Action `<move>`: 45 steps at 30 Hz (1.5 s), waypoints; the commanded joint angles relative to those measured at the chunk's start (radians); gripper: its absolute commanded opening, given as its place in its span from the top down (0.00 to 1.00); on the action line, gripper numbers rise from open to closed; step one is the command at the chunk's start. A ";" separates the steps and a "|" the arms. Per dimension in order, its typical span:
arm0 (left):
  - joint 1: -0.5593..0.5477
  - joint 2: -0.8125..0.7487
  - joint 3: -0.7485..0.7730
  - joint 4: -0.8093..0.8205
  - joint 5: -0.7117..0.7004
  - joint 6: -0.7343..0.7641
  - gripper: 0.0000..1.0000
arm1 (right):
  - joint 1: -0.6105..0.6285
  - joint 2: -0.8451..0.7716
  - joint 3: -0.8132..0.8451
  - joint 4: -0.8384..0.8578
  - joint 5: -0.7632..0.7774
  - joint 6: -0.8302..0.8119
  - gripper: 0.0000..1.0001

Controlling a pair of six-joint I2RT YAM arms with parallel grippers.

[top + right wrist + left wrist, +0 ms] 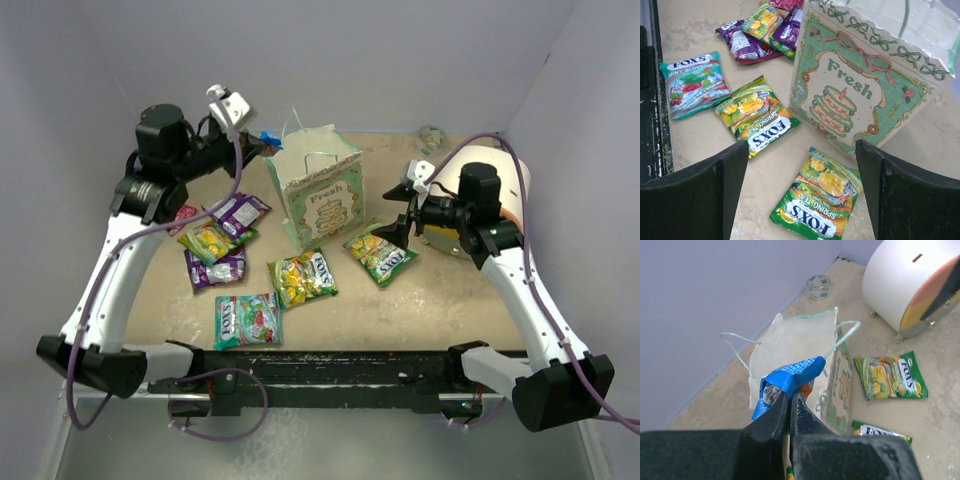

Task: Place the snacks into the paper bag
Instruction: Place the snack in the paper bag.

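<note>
Left gripper [790, 399] is clamping the blue-white packet [788, 376], jaws pressed together on its lower edge, and is holding it up at the mouth of the paper bag [790, 342]. In the top view the packet is sitting right at the bag's back-left corner, and I can't tell if it is past the rim. The paper bag is standing upright toward the back middle of the table [440, 300], with its cake-and-"Fresh" panel facing the arms, its string handles sticking up and its top gaping. Right gripper [802, 150] is hovering well above the table, just to the front right of the bag. Its fingers [700, 190] are spread wide apart and gripping nothing, and a yellow-green packet [817, 202] is lying flat on the table under the gap. A second yellow-green packet [303, 276] is lying in front of the bag, apart from it. The teal-and-red packet [247, 320] is lying flat near the front edge, left of centre. Left of the bag a cluster is lying loose: a purple packet [243, 212], a third yellow-green packet [210, 240] overlapping it, and another purple packet [215, 270] just in front. The cream-and-orange cylinder [505, 185] is sitting at the right behind the right arm. A tape roll [432, 135] is lying by the back wall.
</note>
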 commanded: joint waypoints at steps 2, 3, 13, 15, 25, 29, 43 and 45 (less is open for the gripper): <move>0.000 0.168 0.144 0.065 -0.021 -0.128 1.00 | -0.039 -0.054 0.002 0.028 -0.029 -0.010 0.10; -0.005 0.199 0.170 0.060 -0.017 -0.142 1.00 | -0.051 -0.060 -0.002 0.028 -0.037 -0.005 0.10; -0.105 0.404 0.284 0.043 -0.048 -0.209 1.00 | -0.101 -0.085 -0.019 0.063 -0.098 0.011 0.08; -0.115 0.441 0.300 0.032 -0.069 -0.228 1.00 | -0.104 -0.084 -0.022 0.065 -0.101 0.012 0.08; -0.131 0.580 0.341 -0.007 -0.019 -0.312 1.00 | -0.115 -0.082 -0.029 0.086 -0.112 0.022 0.07; -0.134 0.622 0.359 -0.019 0.025 -0.364 1.00 | -0.115 -0.081 -0.029 0.089 -0.117 0.022 0.06; -0.168 0.673 0.366 -0.041 0.102 -0.362 0.91 | -0.116 -0.080 -0.062 0.096 -0.120 0.025 0.06; -0.168 0.666 0.367 -0.048 0.101 -0.342 0.86 | -0.116 -0.080 -0.061 0.096 -0.115 0.024 0.06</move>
